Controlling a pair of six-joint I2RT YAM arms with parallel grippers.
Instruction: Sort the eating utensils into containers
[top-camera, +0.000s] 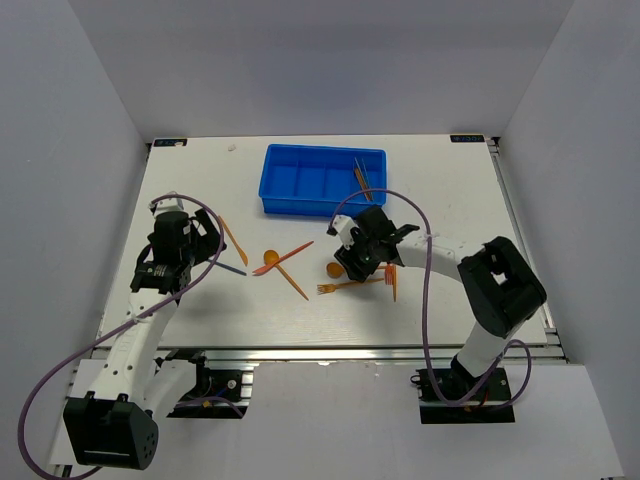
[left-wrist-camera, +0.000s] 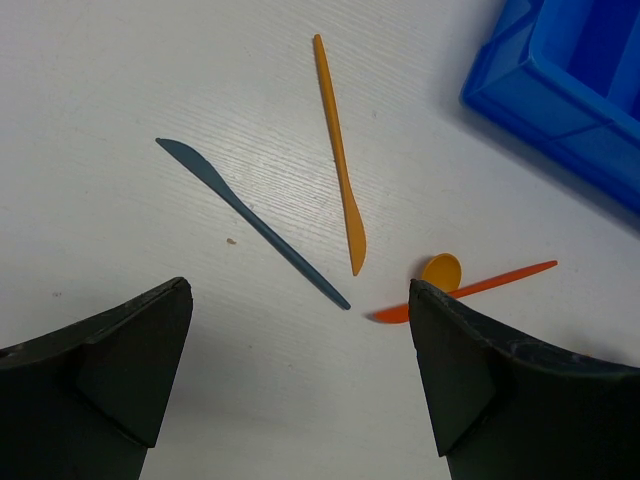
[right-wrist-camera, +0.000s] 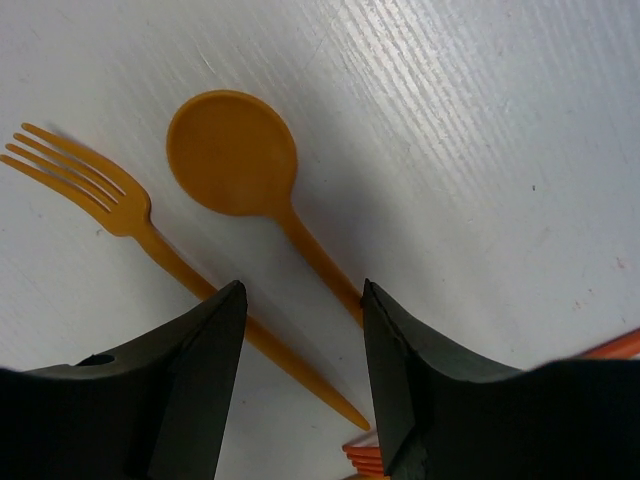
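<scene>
The orange spoon (right-wrist-camera: 232, 152) looks like thin moulded plastic, so it is probably very light, stiff with a little spring, and smooth enough to skid if nudged. It lies flat on the white counter (top-camera: 450, 190) with its round bowl away from the right pincer (right-wrist-camera: 300, 295). The best hold seems to be across the narrow handle, partway along, not on the wide bowl. An orange fork (right-wrist-camera: 110, 195) lies just beside it, its handle running into the gap between the jaws, so the two could be caught together. The right pincer hangs low over both handles, jaws partly apart with nothing clamped. The left pincer (left-wrist-camera: 300, 300) stands wide open and empty above a dark blue knife (left-wrist-camera: 250, 222) and an orange knife (left-wrist-camera: 340, 160), equally slim and flat. The bright blue tray (top-camera: 322, 207) sits at the far side, with thin sticks (top-camera: 362, 180) in its rightmost compartment
</scene>
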